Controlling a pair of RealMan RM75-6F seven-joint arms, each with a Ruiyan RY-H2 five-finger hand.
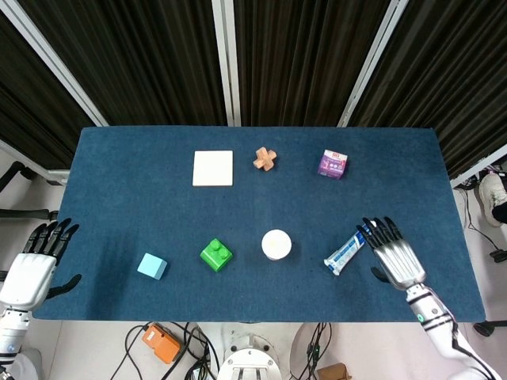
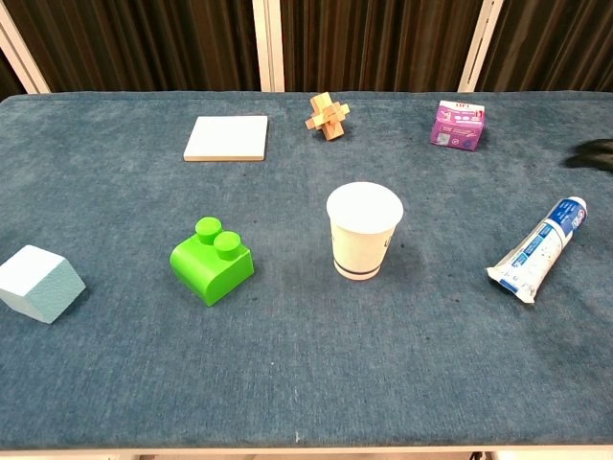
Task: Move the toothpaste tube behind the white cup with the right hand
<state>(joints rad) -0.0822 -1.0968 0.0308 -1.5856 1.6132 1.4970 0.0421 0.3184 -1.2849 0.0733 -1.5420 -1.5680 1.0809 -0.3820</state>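
Observation:
The toothpaste tube [image 1: 347, 248] [image 2: 537, 250] lies flat on the blue table, right of the white cup [image 1: 276, 244] [image 2: 364, 230], its cap pointing away to the right. My right hand [image 1: 393, 255] is open just right of the tube's cap end, fingers spread, holding nothing; only its dark fingertips [image 2: 594, 153] show at the chest view's right edge. My left hand [image 1: 32, 266] stays open off the table's left front corner.
A green brick [image 1: 215, 254] and a light blue cube [image 1: 151, 266] sit left of the cup. Further back lie a white square tile [image 1: 213, 168], a wooden puzzle [image 1: 265, 158] and a purple box [image 1: 332, 164]. Bare cloth lies behind the cup.

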